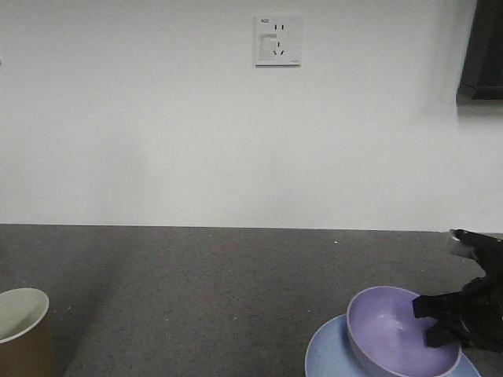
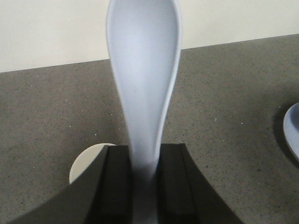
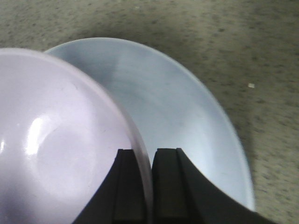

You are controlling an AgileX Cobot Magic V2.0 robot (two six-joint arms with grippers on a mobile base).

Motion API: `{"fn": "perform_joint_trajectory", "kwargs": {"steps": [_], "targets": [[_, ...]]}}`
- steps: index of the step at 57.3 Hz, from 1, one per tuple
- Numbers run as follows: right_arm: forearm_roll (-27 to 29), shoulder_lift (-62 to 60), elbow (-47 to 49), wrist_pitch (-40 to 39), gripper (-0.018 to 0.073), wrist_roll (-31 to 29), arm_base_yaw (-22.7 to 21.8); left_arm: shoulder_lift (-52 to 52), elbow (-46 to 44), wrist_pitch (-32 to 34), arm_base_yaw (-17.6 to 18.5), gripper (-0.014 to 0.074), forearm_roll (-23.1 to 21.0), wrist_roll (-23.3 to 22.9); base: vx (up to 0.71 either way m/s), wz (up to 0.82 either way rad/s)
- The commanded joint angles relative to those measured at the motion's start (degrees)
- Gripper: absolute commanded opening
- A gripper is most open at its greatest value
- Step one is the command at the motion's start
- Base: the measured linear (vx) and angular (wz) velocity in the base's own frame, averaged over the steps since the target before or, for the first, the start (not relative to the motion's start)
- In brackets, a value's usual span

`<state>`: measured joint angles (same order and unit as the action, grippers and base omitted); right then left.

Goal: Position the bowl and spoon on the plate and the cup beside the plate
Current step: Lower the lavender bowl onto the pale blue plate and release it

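**Q:** What is nearest in the wrist views?

**A:** Two pairs of dark fingers. At the bottom centre of the right wrist view, the right gripper (image 3: pixel 145 158) is narrowed to a slit. It pinches the rim of the purple bowl (image 3: pixel 60 140), one finger inside and one outside. At the bottom of the left wrist view, the left gripper (image 2: pixel 144 156) is clamped on the handle of the pale blue spoon (image 2: pixel 142 70). The spoon's scoop rises to the top edge of the frame.

**Q:** Where does the bowl sit?

**A:** At the lower right of the front view, tilted over the light-blue plate (image 1: pixel 324 357). I cannot tell whether its base rests flat on the plate.

**Q:** And the cup?

**A:** In the bottom left corner of the front view: a brown paper cup (image 1: pixel 22 318) with a cream inside. It stands well apart from the plate on the dark speckled counter (image 1: pixel 204 290).

**Q:** Which step is this?

**A:** Most likely seating the bowl on the plate. The next move calls for levelling it and loosening the right fingers. After that the spoon needs a place on the plate, and the cup must come beside it.

**Q:** What is farthest back?

**A:** A white wall (image 1: pixel 157 118) with a socket (image 1: pixel 277 39) at upper centre.
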<state>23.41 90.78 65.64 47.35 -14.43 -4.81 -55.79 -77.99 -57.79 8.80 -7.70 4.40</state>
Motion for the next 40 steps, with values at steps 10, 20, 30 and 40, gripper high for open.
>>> {"fn": "perform_joint_trajectory", "kwargs": {"steps": [10, 20, 30, 40], "targets": [[-0.8, -1.4, 1.9, -5.5, -0.0009, 3.4, 3.4, 0.8, -1.9, 3.7, 0.3, -0.0003, -0.8, -0.5, 0.00, 0.00], [-1.1, 0.1, 1.9, -5.2, -0.0009, 2.2, 3.4, 0.8, -1.9, 3.1, 0.3, -0.0003, -0.8, -0.5, 0.00, 0.00], [-1.0, 0.5, 1.9, -5.3, -0.0005, 1.4, 3.4, 0.8, -1.9, 2.9, 0.3, -0.0003, -0.8, -0.5, 0.00, 0.00], [-0.8, 0.5, 1.9, -5.2, 0.0050, 0.9, 3.4, 0.8, -1.9, 2.9, 0.3, -0.0003, -0.8, -0.5, 0.00, 0.00]]}}
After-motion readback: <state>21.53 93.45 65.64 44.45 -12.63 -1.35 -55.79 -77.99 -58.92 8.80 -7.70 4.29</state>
